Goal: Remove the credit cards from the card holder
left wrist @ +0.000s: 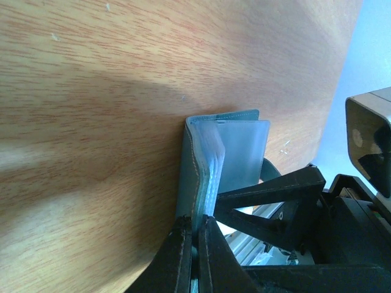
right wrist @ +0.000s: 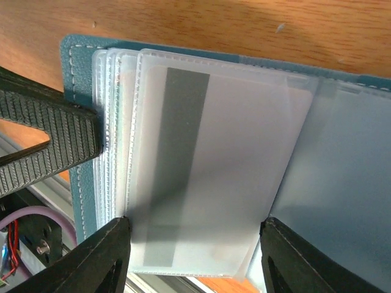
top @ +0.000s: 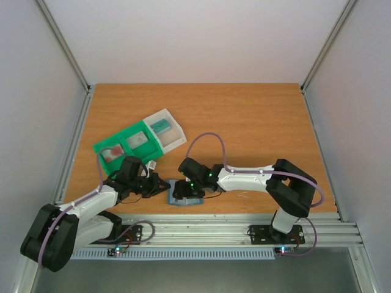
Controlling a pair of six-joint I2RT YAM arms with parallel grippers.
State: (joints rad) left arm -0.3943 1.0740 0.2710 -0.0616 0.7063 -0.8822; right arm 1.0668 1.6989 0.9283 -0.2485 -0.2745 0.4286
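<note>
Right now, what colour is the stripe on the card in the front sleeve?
Dark grey stripe; best in the right wrist view.

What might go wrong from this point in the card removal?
The right gripper straddles a credit card inside a clear sleeve; closing may pinch both, so nothing slides out. The left gripper pinches the card holder only by its thin edge, which may slip under a pull.
</note>
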